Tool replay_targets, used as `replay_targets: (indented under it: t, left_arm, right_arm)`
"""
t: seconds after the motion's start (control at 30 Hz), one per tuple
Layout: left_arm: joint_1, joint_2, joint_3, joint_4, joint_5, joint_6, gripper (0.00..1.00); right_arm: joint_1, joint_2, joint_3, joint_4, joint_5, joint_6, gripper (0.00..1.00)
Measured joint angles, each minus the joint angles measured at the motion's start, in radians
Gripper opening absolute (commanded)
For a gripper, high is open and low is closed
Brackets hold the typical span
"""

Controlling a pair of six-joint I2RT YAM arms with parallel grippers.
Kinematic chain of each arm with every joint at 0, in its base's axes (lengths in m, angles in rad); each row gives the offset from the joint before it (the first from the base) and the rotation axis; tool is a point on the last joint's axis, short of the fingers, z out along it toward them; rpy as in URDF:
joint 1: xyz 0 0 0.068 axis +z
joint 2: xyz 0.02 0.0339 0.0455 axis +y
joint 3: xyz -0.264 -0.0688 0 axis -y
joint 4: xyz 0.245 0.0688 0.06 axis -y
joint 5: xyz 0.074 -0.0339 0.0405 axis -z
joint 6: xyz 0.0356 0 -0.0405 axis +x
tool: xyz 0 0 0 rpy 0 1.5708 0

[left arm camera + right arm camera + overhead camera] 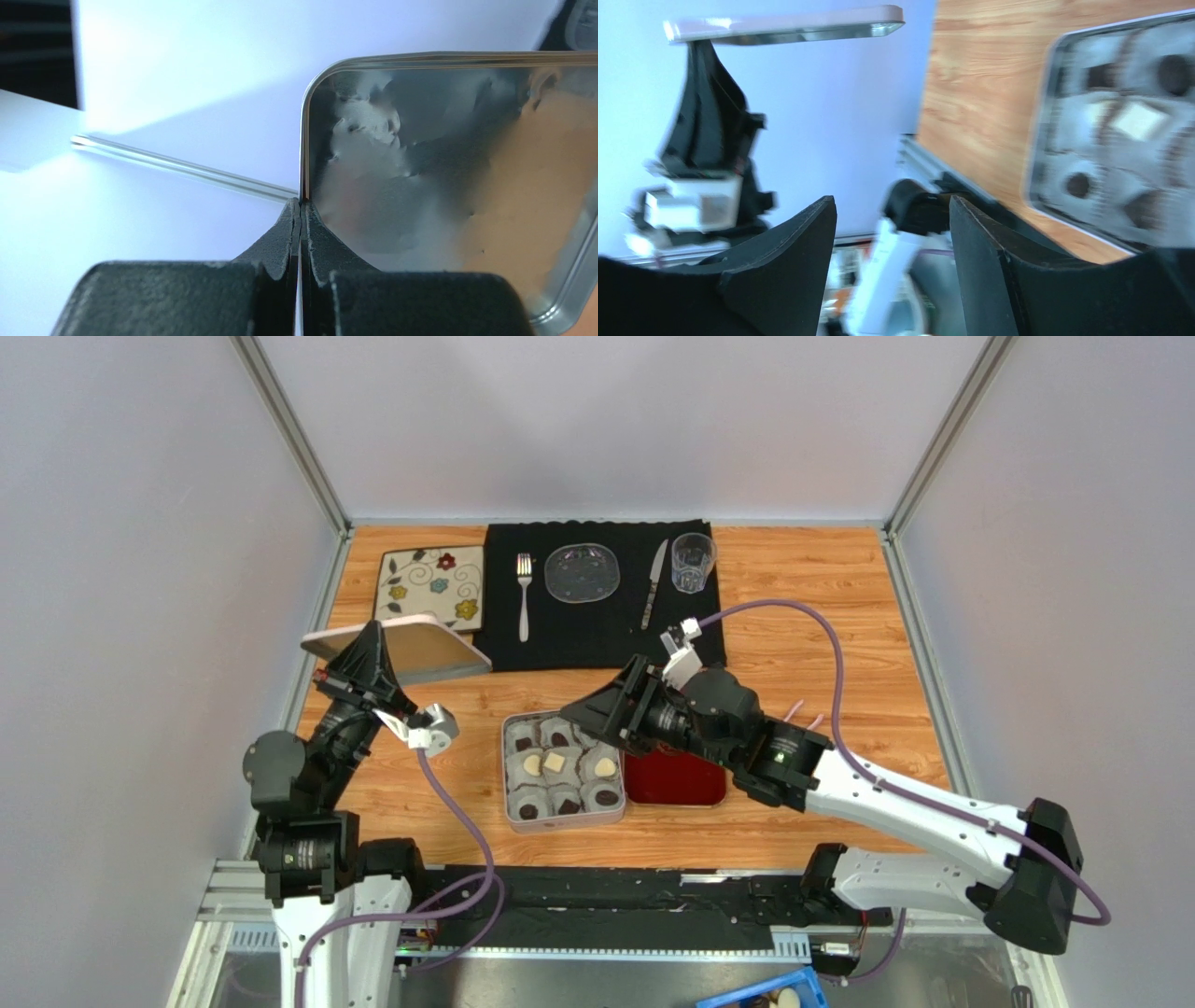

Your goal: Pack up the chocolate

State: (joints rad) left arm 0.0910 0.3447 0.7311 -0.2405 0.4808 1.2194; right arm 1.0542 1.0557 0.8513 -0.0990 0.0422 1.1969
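The open metal tin [508, 781] sits on the wood near the front, with white paper cups inside. Dark chocolate [606, 795] and cream-white chocolate [556, 762] pieces lie in those cups. My right gripper [572, 714] hangs open and empty high above the tin. In the right wrist view the gripper [892, 210] has a wide gap, and the tin [1046, 105] lies at the right with a cream chocolate [1137, 119]. My left gripper [369, 634] is shut on the tin lid [407, 647], held up left of the tin. The left wrist view shows the gripper [300, 206] pinching the lid's [435, 175] rim.
A flat red object [676, 777] lies right of the tin, partly under my right arm. On a black mat [596, 637] at the back are a fork [523, 595], a glass plate [581, 571], a knife [654, 583] and a glass [692, 560]. A floral plate [432, 585] lies to its left.
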Motion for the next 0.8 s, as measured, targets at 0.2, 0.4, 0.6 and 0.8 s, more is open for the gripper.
replay_targets:
  t: [0.2, 0.4, 0.6, 0.8]
  left_arm:
    - [0.000, -0.050, -0.011, 0.220, 0.061, 0.073, 0.00]
    - [0.000, -0.095, -0.013, 0.313, 0.140, 0.192, 0.00]
    - [0.000, -0.120, -0.016, 0.339, 0.185, 0.266, 0.00]
    - [0.000, -0.120, -0.016, 0.339, 0.202, 0.290, 0.00]
  right_arm:
    - [-0.039, 0.167, 0.019, 0.278, -0.172, 0.254, 0.65]
    - [-0.042, 0.374, 0.159, 0.472, -0.283, 0.436, 0.70]
    - [-0.053, 0.455, 0.217, 0.682, -0.303, 0.568, 0.72]
    - [-0.064, 0.498, 0.244, 0.792, -0.302, 0.640, 0.72]
